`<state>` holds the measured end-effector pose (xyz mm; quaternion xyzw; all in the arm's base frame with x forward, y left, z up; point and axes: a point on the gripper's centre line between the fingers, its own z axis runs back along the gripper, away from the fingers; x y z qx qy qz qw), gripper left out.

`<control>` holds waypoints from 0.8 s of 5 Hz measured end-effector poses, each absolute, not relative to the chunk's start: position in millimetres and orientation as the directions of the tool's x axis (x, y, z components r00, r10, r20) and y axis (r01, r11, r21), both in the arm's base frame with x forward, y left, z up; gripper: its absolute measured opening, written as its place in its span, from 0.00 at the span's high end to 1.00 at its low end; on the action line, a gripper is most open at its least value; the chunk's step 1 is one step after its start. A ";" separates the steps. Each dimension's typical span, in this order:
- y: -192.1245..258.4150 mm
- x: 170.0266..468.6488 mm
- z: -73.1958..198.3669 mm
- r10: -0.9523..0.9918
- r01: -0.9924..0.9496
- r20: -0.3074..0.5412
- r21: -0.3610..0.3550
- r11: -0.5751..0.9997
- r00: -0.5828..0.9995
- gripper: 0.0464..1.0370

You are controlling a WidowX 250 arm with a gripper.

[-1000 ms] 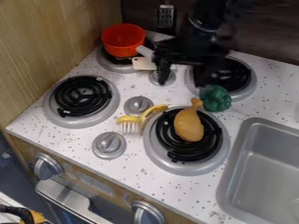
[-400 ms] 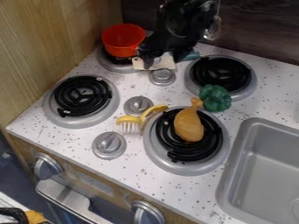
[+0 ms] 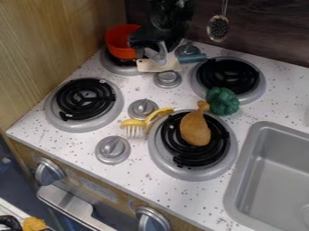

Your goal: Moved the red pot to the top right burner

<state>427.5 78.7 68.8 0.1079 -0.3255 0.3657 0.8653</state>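
At the edge of the red pot [image 3: 118,44] hangs the gripper [image 3: 154,48]; jaws' spread I cannot tell.

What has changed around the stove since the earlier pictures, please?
The black tool has moved toward the view's left, from over the right rear burner to the round red pot; whether it has taken hold is unclear. The pot's bowl, the brown toy drumstick and the green toy broccoli stayed where they were.
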 end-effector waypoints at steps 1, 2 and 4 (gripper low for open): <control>91.8 425.3 56.5 0.598 -0.715 0.606 -0.067 0.696 0.525 0.04; 99.2 425.3 48.1 0.619 -0.716 0.564 -0.069 0.695 0.547 0.04; 99.6 422.5 42.2 0.629 -0.725 0.549 -0.060 0.686 0.551 0.04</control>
